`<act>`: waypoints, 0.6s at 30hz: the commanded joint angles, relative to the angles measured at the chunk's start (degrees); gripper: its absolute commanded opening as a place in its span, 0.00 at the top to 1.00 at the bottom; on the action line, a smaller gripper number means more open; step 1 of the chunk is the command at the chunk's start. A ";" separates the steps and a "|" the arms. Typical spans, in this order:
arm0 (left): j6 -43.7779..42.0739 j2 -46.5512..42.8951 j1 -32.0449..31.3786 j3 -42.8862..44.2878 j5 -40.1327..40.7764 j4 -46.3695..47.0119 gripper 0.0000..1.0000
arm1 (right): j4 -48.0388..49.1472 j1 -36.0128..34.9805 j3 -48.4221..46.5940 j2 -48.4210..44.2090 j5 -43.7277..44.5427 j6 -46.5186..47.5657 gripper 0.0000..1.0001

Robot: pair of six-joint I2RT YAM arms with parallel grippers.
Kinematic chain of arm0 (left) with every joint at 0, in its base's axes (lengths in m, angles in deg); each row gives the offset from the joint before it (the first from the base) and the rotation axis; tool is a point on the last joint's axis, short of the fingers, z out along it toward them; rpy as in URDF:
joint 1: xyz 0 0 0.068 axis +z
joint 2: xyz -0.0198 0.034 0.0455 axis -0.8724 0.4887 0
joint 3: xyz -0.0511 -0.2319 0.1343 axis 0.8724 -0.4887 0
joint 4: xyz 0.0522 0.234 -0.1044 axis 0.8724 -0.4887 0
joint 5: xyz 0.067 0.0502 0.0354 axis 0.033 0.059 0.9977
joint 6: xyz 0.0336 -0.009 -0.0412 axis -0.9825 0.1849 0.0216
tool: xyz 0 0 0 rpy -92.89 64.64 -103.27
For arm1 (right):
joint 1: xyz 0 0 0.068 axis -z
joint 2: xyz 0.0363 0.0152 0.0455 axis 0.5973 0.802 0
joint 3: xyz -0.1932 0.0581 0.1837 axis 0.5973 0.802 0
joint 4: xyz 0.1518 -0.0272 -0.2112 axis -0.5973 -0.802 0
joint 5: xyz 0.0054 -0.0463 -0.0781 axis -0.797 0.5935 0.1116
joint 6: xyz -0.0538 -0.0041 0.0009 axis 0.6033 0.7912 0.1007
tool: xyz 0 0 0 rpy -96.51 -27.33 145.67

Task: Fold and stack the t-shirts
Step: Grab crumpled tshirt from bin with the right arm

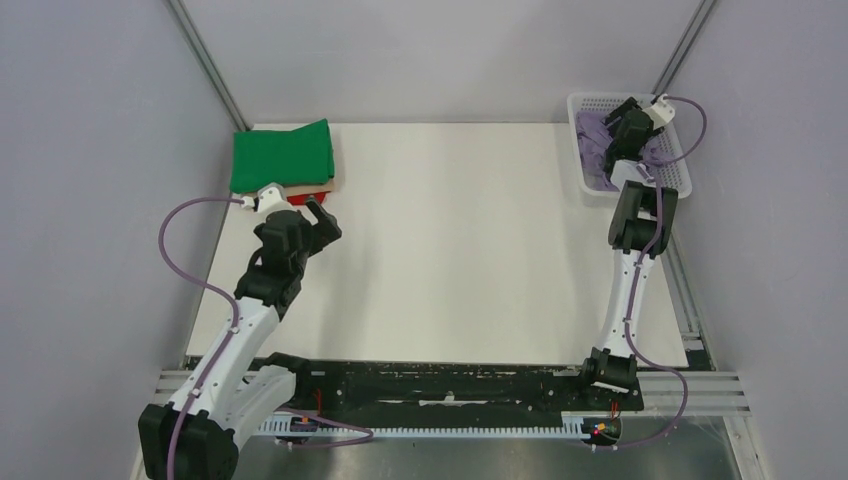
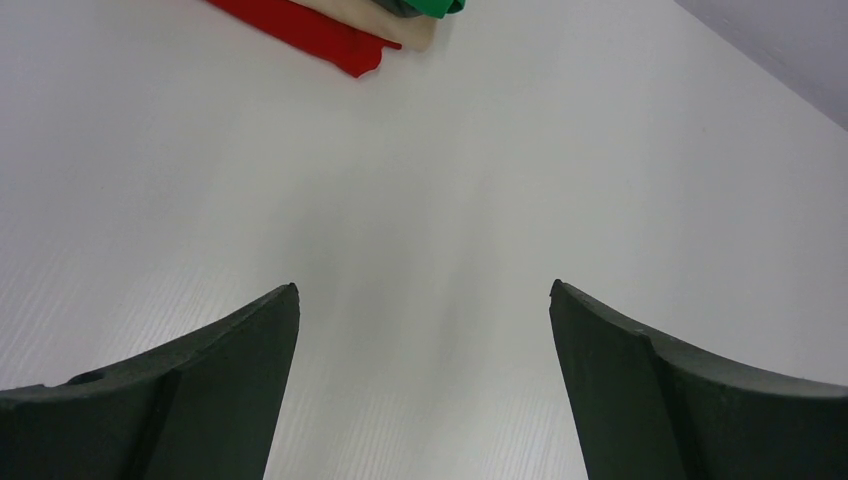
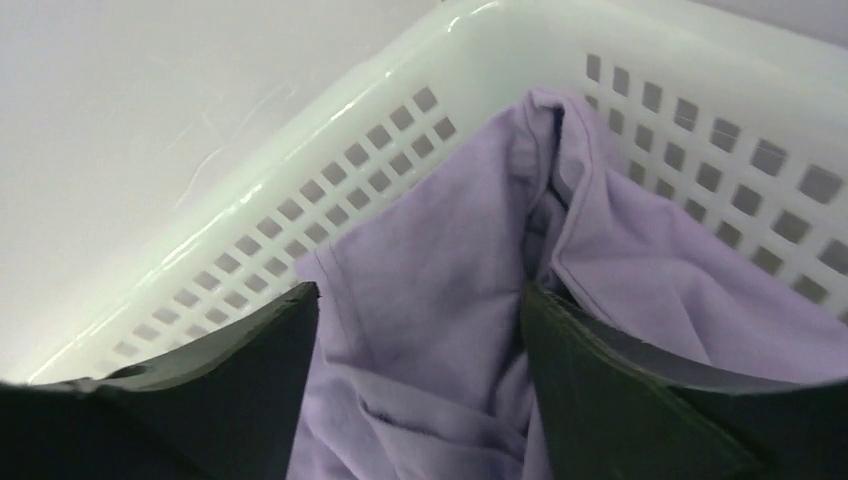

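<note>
A lavender t-shirt [image 3: 450, 220] lies crumpled in the white mesh basket [image 3: 300, 215] at the table's far right; it also shows in the top view [image 1: 595, 140]. My right gripper [image 3: 420, 290] is down in the basket [image 1: 682, 180] with its jaws apart on either side of a bunch of the lavender cloth. A folded stack sits at the far left: the green shirt [image 1: 283, 155] on top, with beige [image 2: 405, 32] and red [image 2: 300, 28] edges below it. My left gripper [image 1: 318, 213] is open and empty just in front of that stack, over bare table [image 2: 423, 290].
The white table [image 1: 450, 250] runs between the stack and the basket. Grey walls close in the left, right and far sides. The basket's mesh wall stands close on my right gripper's left side.
</note>
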 commanded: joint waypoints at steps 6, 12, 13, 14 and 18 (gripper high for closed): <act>0.20 -1.07 0.03 5.34 4.05 0.26 0.00 | 8.83 0.81 -4.68 3.75 -3.78 -1.78 1.00; 0.01 -3.31 0.03 4.18 4.54 -0.26 0.00 | 11.22 0.86 -0.24 -5.30 -6.82 -0.57 1.00; 0.03 -3.57 0.03 4.15 4.46 -0.43 0.00 | 11.47 0.84 0.63 -7.47 -8.12 -0.50 1.00; 0.08 -3.75 0.03 4.11 4.29 -0.54 0.00 | 11.92 0.79 1.66 -9.43 -9.16 -0.49 1.00; 0.04 -4.88 0.03 3.54 3.01 -0.63 0.00 | 14.77 0.27 7.59 -19.48 -14.33 -0.06 1.00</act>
